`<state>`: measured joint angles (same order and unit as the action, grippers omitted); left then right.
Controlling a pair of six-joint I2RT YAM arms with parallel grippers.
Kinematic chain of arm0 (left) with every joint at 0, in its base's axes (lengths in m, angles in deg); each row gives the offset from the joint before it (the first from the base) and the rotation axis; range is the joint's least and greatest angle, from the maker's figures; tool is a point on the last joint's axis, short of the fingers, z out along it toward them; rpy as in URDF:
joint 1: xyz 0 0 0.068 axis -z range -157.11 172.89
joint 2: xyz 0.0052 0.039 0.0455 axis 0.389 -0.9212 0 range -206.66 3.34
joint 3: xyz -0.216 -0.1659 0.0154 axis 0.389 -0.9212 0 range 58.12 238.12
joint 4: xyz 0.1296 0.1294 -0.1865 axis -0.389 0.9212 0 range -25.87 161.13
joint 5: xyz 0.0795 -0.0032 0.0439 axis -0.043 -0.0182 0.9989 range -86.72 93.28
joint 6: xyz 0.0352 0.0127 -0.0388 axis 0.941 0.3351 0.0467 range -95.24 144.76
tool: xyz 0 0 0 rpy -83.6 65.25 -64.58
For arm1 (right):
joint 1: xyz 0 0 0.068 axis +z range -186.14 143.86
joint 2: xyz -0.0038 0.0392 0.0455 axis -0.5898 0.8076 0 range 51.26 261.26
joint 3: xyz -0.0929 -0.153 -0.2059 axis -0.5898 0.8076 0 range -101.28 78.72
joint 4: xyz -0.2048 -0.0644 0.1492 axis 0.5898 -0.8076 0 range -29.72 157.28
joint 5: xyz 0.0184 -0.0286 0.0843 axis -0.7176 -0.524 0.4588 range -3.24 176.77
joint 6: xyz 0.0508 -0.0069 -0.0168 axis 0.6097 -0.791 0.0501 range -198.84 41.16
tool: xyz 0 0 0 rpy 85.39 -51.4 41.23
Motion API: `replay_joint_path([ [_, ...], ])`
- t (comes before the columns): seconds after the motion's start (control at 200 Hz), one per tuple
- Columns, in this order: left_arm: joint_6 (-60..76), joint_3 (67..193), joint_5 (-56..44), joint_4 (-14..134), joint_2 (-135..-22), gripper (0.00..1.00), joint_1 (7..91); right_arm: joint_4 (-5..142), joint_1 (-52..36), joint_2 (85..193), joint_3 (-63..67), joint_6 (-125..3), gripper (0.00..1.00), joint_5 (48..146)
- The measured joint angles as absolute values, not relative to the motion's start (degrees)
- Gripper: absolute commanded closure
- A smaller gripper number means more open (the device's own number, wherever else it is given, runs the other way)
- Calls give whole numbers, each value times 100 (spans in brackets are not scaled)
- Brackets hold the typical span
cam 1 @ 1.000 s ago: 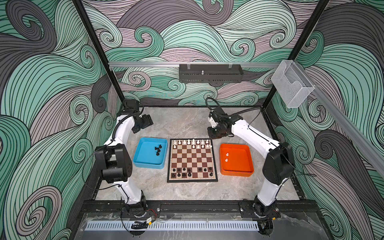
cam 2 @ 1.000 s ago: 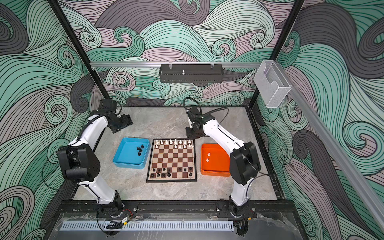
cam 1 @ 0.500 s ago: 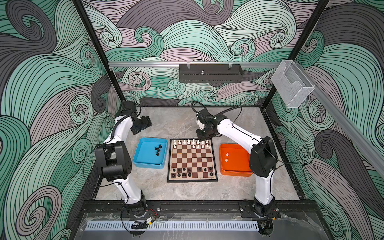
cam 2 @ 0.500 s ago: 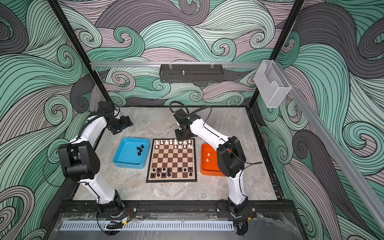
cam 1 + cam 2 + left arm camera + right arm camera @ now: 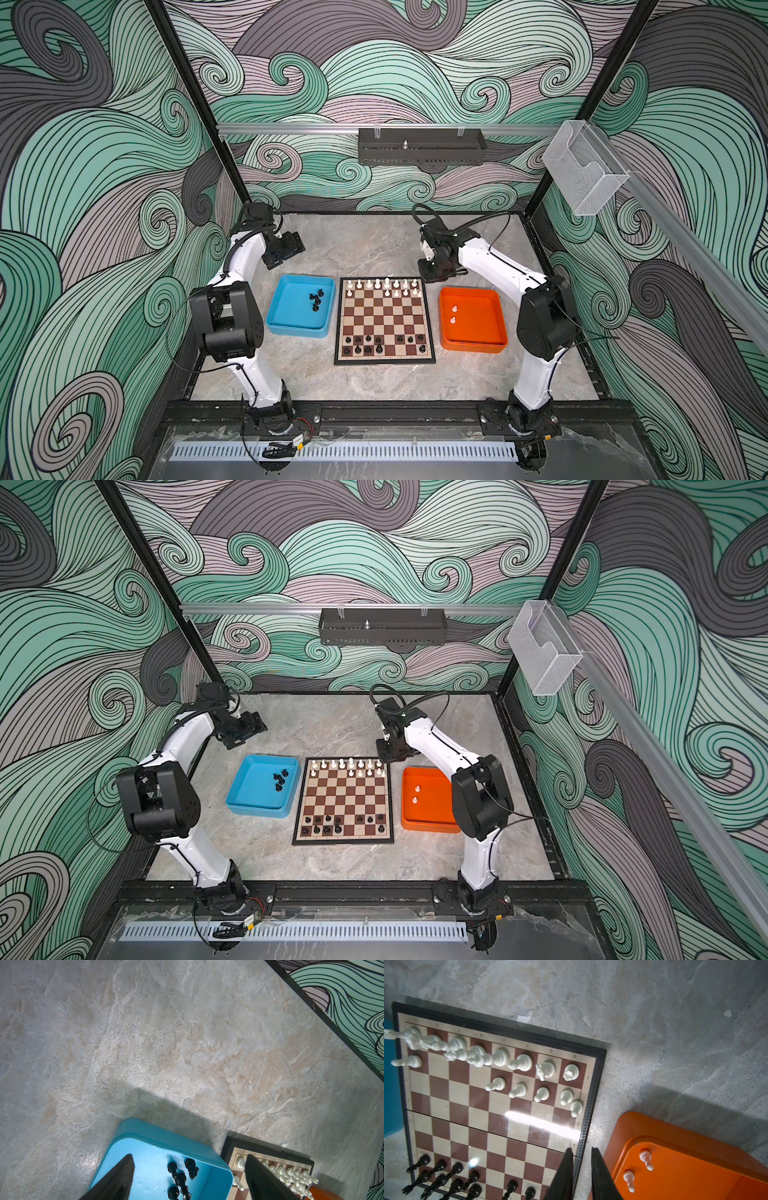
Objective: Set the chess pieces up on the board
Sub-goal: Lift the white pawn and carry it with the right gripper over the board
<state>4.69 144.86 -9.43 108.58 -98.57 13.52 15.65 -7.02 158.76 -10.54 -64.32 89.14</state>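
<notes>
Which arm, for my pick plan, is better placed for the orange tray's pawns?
Right: its pincer hangs beside the orange tray with the pawns; the left pincer is across the board.

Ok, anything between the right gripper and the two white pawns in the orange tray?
Nothing visible. The right gripper hangs by the chessboard, just off the orange tray. The white pawns sit uncovered on its floor, past only the low tray wall.

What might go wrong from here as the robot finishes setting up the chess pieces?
One white pawn stands right at the board's margin, crowding its neighbour; a nudge might tip it off.
The white pieces stand packed, so the right gripper may knock some when adding more.
The two pawns in the orange tray seem to stand upright, so a clumsy pinch could tip them over.
</notes>
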Motion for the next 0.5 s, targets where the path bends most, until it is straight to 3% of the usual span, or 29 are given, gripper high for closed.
replay_joint_path([
  [0.5, 469, 14411, -940, 10784, -9857, 14, 1352, 2227, -1016, 15627, -147, -7022, 73, 9506],
])
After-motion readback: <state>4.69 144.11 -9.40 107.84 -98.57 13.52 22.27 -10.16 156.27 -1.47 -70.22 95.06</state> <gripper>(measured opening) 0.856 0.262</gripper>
